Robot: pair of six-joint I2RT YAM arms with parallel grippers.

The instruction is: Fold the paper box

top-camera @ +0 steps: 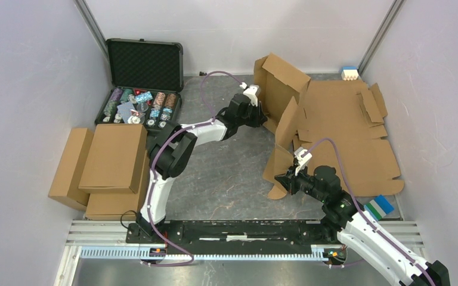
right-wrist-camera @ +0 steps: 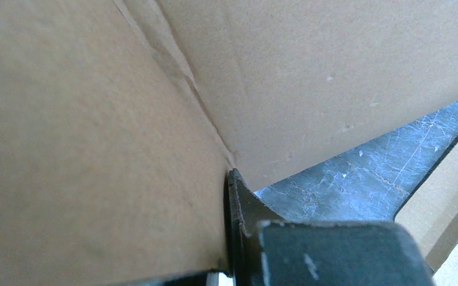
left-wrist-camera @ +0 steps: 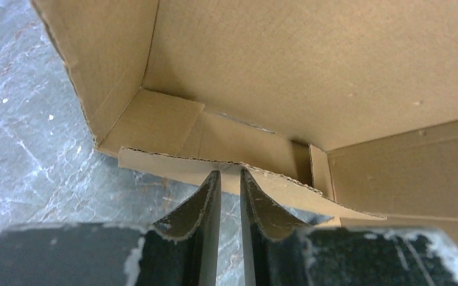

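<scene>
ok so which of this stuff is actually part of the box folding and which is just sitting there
in the job: paper box, left pincer, right pincer

just lying about: poker chip case, stacked cardboard boxes, blue block, striped block

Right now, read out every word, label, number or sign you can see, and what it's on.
No readable text anywhere.
Brown corrugated cardboard paper box: plain, no print in any view.
Round poker chips in the open black hard case: markings too small to read.
Closed brown cardboard boxes on the left: no print showing.
</scene>
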